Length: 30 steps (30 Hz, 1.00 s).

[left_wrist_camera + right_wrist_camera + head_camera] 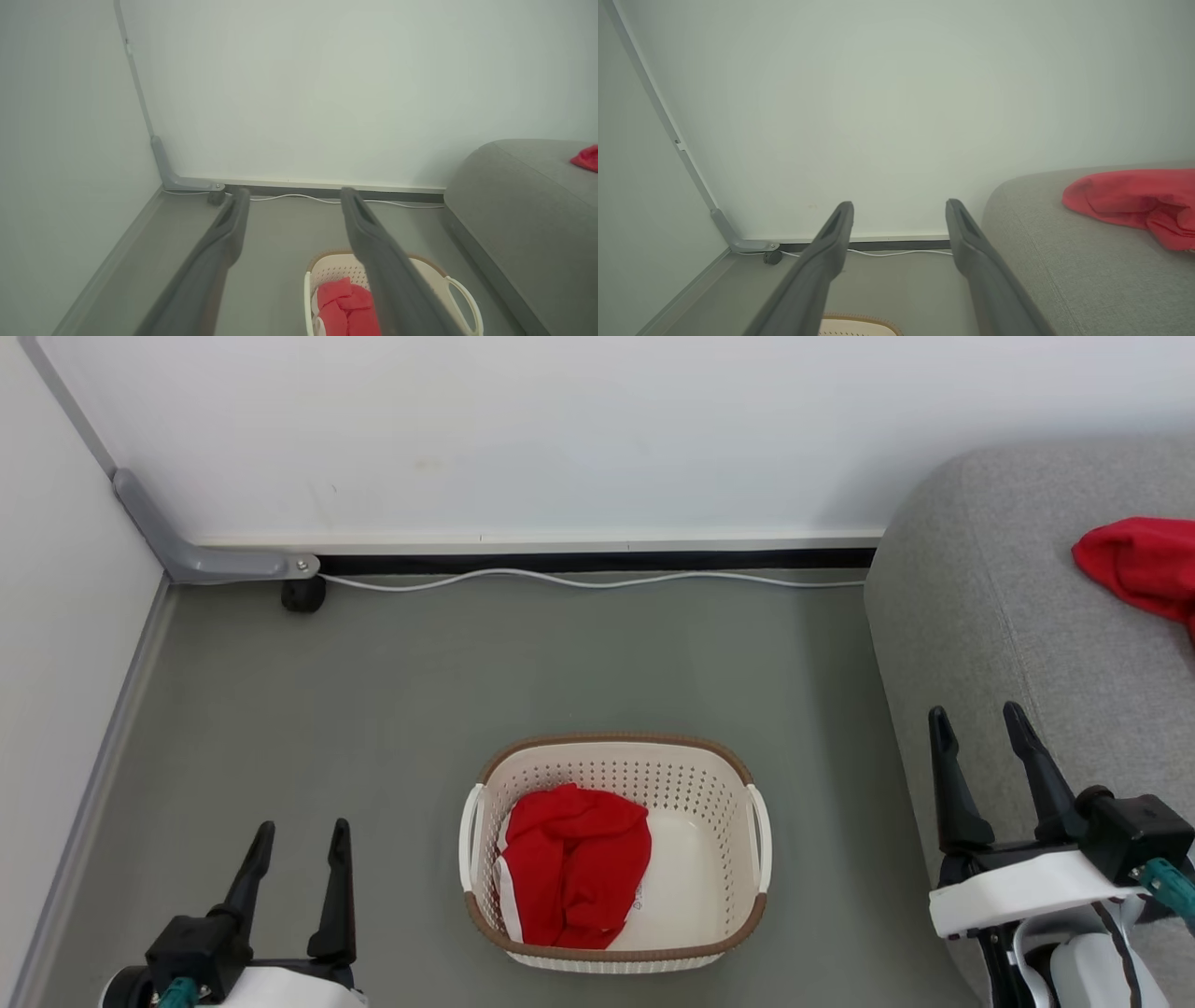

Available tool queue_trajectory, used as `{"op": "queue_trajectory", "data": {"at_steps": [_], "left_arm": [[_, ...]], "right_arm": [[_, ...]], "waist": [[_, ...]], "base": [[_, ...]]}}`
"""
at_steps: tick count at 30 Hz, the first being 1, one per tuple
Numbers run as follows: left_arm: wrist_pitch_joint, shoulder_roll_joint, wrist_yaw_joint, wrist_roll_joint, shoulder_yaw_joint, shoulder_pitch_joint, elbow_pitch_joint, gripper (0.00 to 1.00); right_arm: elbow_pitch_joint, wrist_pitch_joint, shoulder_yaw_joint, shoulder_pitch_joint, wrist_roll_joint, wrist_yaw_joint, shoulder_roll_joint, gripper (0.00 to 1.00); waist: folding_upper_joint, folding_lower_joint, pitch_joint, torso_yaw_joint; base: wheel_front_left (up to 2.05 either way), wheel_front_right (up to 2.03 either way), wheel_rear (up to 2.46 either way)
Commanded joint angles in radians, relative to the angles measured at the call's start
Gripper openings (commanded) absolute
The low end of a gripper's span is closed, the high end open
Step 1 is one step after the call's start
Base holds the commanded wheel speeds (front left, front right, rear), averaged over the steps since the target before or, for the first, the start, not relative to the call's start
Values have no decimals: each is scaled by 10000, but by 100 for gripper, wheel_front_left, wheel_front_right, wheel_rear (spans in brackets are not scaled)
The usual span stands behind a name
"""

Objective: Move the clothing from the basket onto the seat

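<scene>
- The left gripper (303, 825) hangs over the grey floor (373, 709), jaws spread wide and holding nothing.
- The right gripper (976, 711) is also released, with its jaws parted and empty. In the head view its fingertips stand in front of the sofa (1008, 616), at the sofa's rounded front edge.
- The basket (616, 741) stands on the floor between the two grippers. It is to the right of the left jaws and to the left of the right jaws, well apart from both.
- A bundle of red clothing (574, 863) lies crumpled inside the basket, in the half nearer the left jaws. A strip of white trim shows along its outer edge.
- The basket's pale bottom shows in the half nearer the right jaws. It carries a small printed mark, possibly a sticker, too small to read.
- In the left wrist view the basket sits low beyond the jaws. The right-hand finger crosses in front of it and hides part of the clothing.
- A second red garment (1139, 565) lies on the sofa's top, beyond the right jaws and off to their right.
- In the right wrist view the basket's brown rim shows at the bottom edge, between the two fingers.
- Ahead of both jaws a white cable (579, 581) runs along the foot of the white wall (560, 429).
- A small black wheel (302, 595) sits in the corner, straight ahead of the left jaws.
</scene>
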Motion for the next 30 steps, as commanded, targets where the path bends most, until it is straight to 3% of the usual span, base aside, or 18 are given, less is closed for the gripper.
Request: {"op": "queue_trajectory", "data": {"at_steps": [1,9,20,30], "left_arm": [[-61,65,-79,-76,138,-486,-158,100],[-61,64,-163,-212,-954,-1336,184,100],[-61,111,-310,197,-2066,-3724,1155,100],[-61,1118,-331,755,-3729,-5835,3027,100]], "right_arm": [[-349,-61,258,-405,-9,33,-49,100],[-591,-61,462,-1111,-57,33,12,100],[-1220,-61,679,-2825,111,33,59,100],[-1845,-61,889,-3976,748,33,61,100]], "waist": [[0,-1,243,-77],[0,-1,1626,-353],[0,-1,4520,-971],[0,-1,6470,-1760]], "base": [[0,0,0],[0,0,0],[0,0,0],[0,0,0]]}}
